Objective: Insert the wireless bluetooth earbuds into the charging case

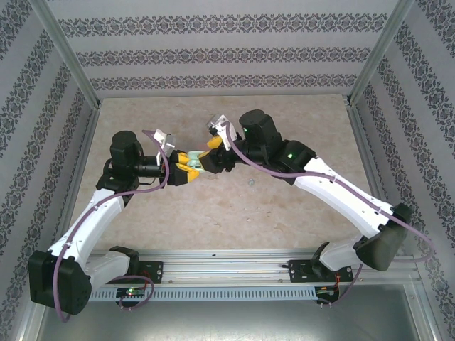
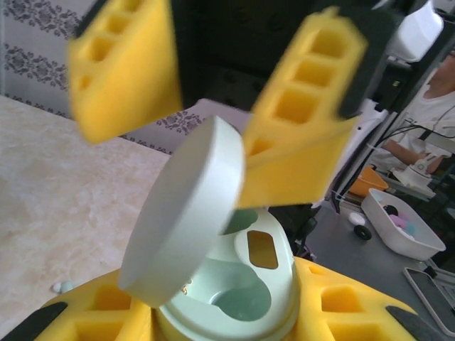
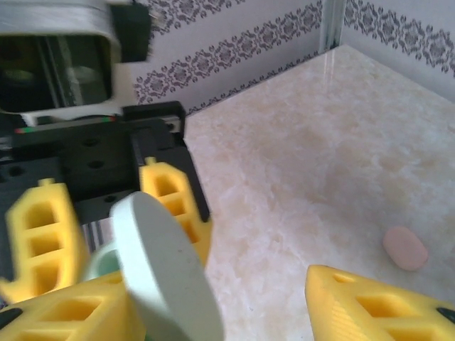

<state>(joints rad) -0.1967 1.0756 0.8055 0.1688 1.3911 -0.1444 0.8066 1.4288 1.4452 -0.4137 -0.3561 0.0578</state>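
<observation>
Beige marbled tabletop (image 1: 298,128), boxed in by walls (image 1: 227,57) papered in purple-patterned bands; aluminium rail (image 1: 227,259) along the near edge carries both arm bases. Arms meet slightly toward 9 o'clock of the table's centre. Left gripper (image 2: 227,316) clenched on the charging case (image 2: 245,298), a pale green oval base with a yellow finger pressed to each side, held clear of the table. Lid (image 2: 185,213) swung up and tilted, leaning over the 9 o'clock half of the base and hiding part of it. The well that shows looks bare. Right gripper (image 3: 234,312) released, its fingers standing wide apart. From its own wrist camera, the lid's face lies against the 9 o'clock finger, with the other finger well off at 3 o'clock. From the left wrist, the same two fingers hang at 12 o'clock above the case, astride the lid's top edge. Pink earbud (image 3: 405,249) lies loose on the table, at 3 o'clock from the lid in the right wrist view, well apart from both grippers. Pale green earbud (image 2: 62,286), tiny and partly cut off by a finger, sits on the table at 9 o'clock of the case. Beyond the table, at 3 o'clock in the left wrist view, a white tray (image 2: 387,238) holds small coloured bits, too blurred to name. A seated person (image 2: 434,106) is behind it.
</observation>
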